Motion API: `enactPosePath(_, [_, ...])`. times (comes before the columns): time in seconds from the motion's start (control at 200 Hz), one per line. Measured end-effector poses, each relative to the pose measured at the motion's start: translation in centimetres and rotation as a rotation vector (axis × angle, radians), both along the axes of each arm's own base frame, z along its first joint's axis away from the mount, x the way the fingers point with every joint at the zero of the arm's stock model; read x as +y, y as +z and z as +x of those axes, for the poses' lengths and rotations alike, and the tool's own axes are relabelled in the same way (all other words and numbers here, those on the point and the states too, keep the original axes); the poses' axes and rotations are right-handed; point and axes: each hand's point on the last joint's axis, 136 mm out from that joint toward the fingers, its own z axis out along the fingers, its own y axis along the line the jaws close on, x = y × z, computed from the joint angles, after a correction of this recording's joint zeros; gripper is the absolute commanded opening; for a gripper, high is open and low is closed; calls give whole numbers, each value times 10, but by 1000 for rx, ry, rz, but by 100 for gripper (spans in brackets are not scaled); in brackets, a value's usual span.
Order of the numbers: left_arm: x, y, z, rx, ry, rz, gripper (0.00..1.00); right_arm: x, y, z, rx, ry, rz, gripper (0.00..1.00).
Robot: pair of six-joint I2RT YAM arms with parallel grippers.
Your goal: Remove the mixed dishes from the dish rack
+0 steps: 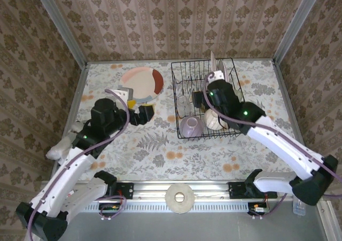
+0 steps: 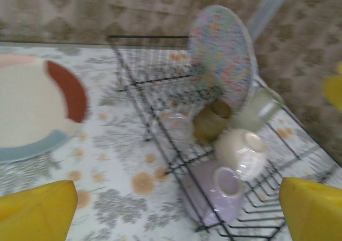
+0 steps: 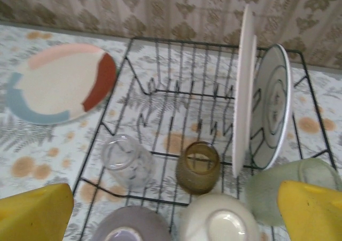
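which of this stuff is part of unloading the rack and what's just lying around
Job: dish rack, edge-on white plate, ringed plate, amber cup, clear glass, lilac bowl, cream bowl, green tumbler, pink-and-red plate on the table.
Lying about: white plush toy, pale ring disc.

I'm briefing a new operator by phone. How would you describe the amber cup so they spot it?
Start at the black wire dish rack, just right of the middle of the table. Near its middle, the amber cup sits between a clear glass on the left and two upright plates on the right, just beyond the cream bowl. It alone is brownish-yellow; those neighbours are colourless, white or cream.
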Motion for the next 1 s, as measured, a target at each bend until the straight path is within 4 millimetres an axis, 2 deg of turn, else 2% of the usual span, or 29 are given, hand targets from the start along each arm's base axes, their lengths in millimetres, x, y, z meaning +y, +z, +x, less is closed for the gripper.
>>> enactPosePath(0.095, [-17,-12,-9,-12,-85,-28,95,-10,-6,15,48,-50,-46,98])
enactPosePath(0.195, [-26,-27,-12,-11,-129,-57,95,-21,-11,31,94,-97,-76,96])
enactPosePath(0.25, [-30,-35,-13,4,-147,-61,100,-25,-13,40,114,-118,-86,94])
enactPosePath(0.445, [-43,-62,-8,85,-172,-21,100,-22,-30,66,186,-138,-147,92])
enactPosePath(0.64, [-41,-77,2,85,-127,-21,100,-17,-56,81,257,-138,-213,90])
enactPosePath(0.8, [-35,-96,3,100,-88,-29,100,-21,-60,88,272,-163,-253,88])
enactPosePath(1.0, [-35,-89,3,79,-85,-50,100,-26,-59,97,271,-193,-281,77])
